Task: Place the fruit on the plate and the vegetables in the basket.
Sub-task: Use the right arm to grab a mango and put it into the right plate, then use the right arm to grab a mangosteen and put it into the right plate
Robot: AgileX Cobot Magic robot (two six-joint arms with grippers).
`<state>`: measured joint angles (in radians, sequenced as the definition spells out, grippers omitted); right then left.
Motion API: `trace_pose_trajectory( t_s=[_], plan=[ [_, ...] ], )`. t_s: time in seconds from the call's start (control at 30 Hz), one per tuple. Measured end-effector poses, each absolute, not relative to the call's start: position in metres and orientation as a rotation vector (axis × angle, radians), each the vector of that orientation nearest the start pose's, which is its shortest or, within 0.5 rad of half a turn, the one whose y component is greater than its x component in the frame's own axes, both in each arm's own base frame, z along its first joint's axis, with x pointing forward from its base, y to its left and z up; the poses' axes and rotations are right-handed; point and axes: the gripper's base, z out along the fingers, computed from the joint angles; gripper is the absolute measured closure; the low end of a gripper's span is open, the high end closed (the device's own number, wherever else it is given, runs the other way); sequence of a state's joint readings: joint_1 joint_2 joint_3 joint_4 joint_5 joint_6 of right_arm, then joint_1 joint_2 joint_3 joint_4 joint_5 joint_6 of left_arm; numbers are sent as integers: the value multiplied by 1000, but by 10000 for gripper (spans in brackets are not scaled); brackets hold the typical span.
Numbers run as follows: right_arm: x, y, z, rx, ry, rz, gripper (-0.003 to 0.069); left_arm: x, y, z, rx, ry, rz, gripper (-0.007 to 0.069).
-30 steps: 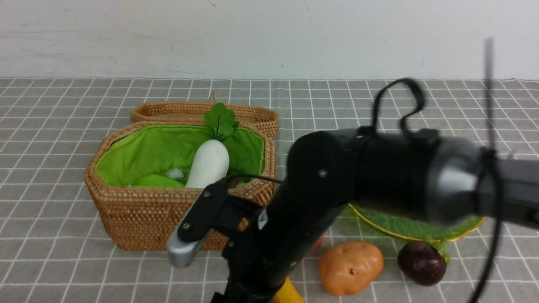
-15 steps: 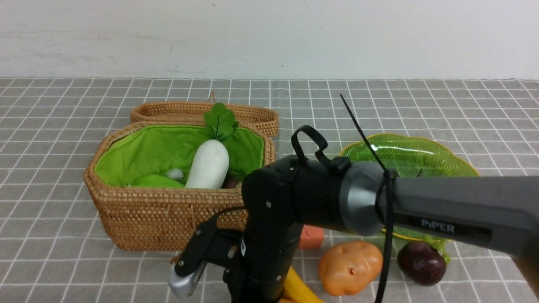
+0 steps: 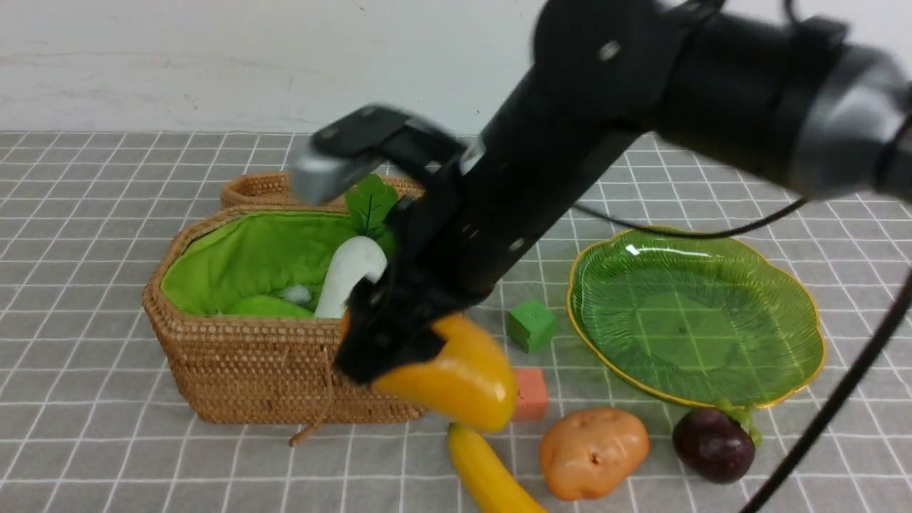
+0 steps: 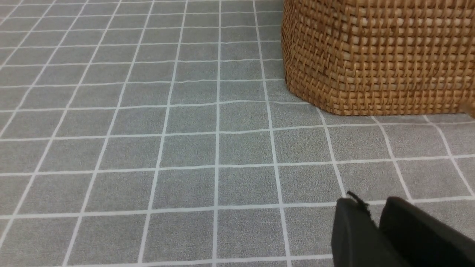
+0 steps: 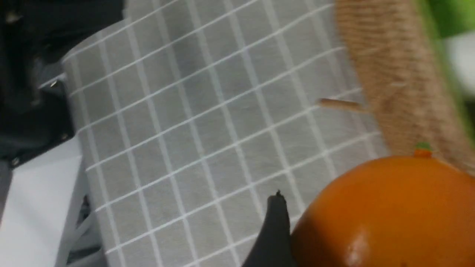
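Right gripper (image 3: 402, 356) had its jaws spread wide round the mango (image 3: 456, 381), gripping the fat end and holding it clear of the surface, just in front of the basket (image 3: 249, 370). I judged it bound for the plate (image 3: 698, 320), bare towards the right edge, where fruit belonged.

Orange mango (image 5: 386, 215) touching black end effector finger (image 5: 276, 226), blurred wicker basket (image 5: 386, 74) beyond, grey gridded cloth (image 5: 207, 122)
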<state>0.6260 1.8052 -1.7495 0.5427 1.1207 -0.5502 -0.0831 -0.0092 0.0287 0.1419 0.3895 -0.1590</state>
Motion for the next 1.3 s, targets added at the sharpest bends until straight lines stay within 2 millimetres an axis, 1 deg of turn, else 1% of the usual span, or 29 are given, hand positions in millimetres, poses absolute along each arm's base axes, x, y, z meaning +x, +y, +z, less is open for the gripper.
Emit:
trace_pose_trajectory(
  t_s=[0.03,0.07,0.1,0.13,0.17,0.23,0.27,0.3,0.33,0.37,0.4,0.43,0.47,0.5,0.53,0.57,0.6,0.63,0.67,0.73,0.8,0.83,0.87,0.93,0.97,1.03,1.17,1.2,1.3],
  plan=[
    [297,262,351,-1293,2243,745,78,52,1,169,16,1889,-25,511],
    [309,241,358,-1203,2261,721,78,52,1,169,16,1889,-25,511],
    [324,214,364,-1091,2286,687,78,52,1,169,16,1889,-25,511],
    [328,207,365,-1066,2293,680,78,52,1,169,16,1889,-25,510],
    [337,191,366,-1004,2308,655,78,52,1,169,16,1889,-25,510],
    [350,167,366,-906,2327,617,78,52,1,169,16,1889,-25,507],
    [361,148,361,-812,2344,584,78,52,1,169,16,1889,-25,503],
    [368,136,355,-748,2359,564,78,52,1,169,16,1889,-25,503],
    [372,130,352,-715,2366,552,78,52,1,169,16,1889,-25,501],
    [380,116,336,-636,2394,522,78,52,1,169,16,1889,-25,501],
    [383,114,334,-619,2392,515,78,52,1,169,16,1889,-25,501],
    [387,108,323,-581,2406,496,78,52,1,169,16,1889,-25,501],
    [395,96,297,-507,2439,453,78,52,1,169,16,1889,-25,498],
    [398,93,286,-486,2450,435,78,52,1,169,16,1889,-25,496],
    [399,92,282,-474,2449,429,78,52,1,169,16,1889,-25,496],
    [402,88,263,-450,2473,396,78,52,1,169,16,1889,-25,494],
    [402,88,262,-446,2473,394,78,52,1,169,16,1889,-25,494],
    [403,87,251,-422,2485,383,78,52,1,169,16,1889,-25,494],
    [403,87,247,-405,2494,388,78,52,1,169,16,1890,-25,494],
    [402,87,246,-380,2501,397,78,52,1,169,16,1889,-25,491],
    [402,87,246,-341,2511,410,55,52,1,169,16,1889,-25,490],
    [402,87,246,-304,2527,424,12,52,1,169,16,1889,-25,489],
    [401,87,246,-287,2538,432,-6,52,1,169,16,1889,-25,487],
    [398,87,245,-280,2570,438,-20,52,1,169,16,1889,-24,483],
    [398,87,245,-282,2571,436,-20,52,1,169,16,1889,-24,483],
    [391,85,248,-312,2623,430,-15,52,1,169,16,1889,-24,480],
    [380,83,260,-283,2666,433,4,52,1,169,16,1889,-24,478],
    [370,83,272,-239,2692,459,22,52,1,169,16,1889,-24,477],
    [353,87,285,-237,2755,479,46,52,1,169,16,1889,-24,475]
  ],
)
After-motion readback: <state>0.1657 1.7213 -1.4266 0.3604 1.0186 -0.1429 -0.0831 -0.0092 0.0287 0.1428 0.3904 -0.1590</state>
